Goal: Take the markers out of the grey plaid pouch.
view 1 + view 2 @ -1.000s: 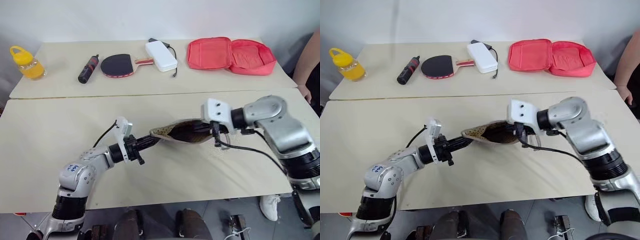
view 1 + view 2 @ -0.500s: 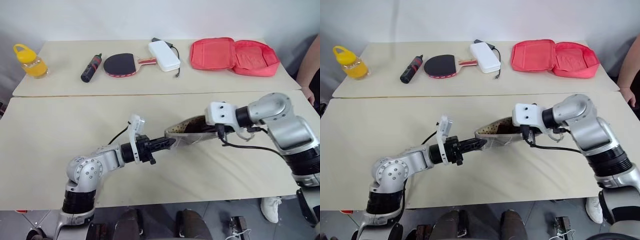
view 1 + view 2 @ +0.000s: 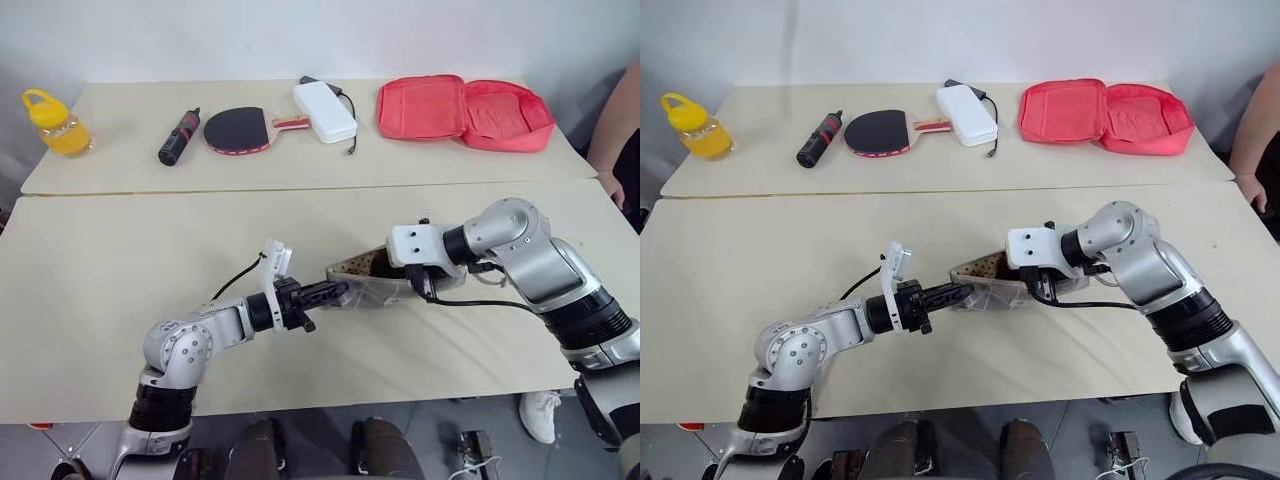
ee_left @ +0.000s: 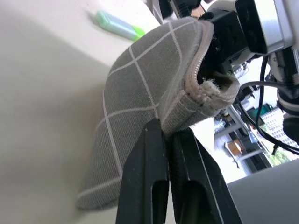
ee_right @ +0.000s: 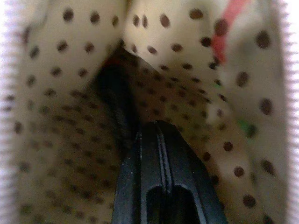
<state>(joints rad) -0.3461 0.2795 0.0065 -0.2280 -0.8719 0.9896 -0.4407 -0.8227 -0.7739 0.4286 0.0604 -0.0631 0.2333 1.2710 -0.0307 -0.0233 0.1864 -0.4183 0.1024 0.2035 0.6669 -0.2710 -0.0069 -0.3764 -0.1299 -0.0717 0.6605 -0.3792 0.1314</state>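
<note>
The grey plaid pouch [image 3: 372,288] hangs just above the near table between my two hands, mouth facing the right arm. My left gripper [image 3: 335,291] is shut on the pouch's left end, pinching the fabric edge by the zip [image 4: 196,93]. My right gripper [image 5: 161,128] is shut and pushed inside the pouch, with tan dotted lining [image 5: 60,140] all around it. A slim dark shape [image 5: 112,88] lies just past its fingertips, and I cannot tell whether they touch it. A red streak [image 5: 228,21] shows deeper in, perhaps one of the markers.
On the far table lie a yellow bottle [image 3: 57,125], a black-and-red cylinder [image 3: 177,138], a table tennis paddle [image 3: 240,130], a white power bank [image 3: 323,110] and an open pink-red case [image 3: 463,112]. A green pen-like thing [image 4: 119,28] rests beyond the pouch. A person's arm [image 3: 612,130] is at the right edge.
The left gripper carried the pouch's end to the right. The right gripper sank lower and deeper into the pouch mouth, and the pouch now hangs closer to the table.
</note>
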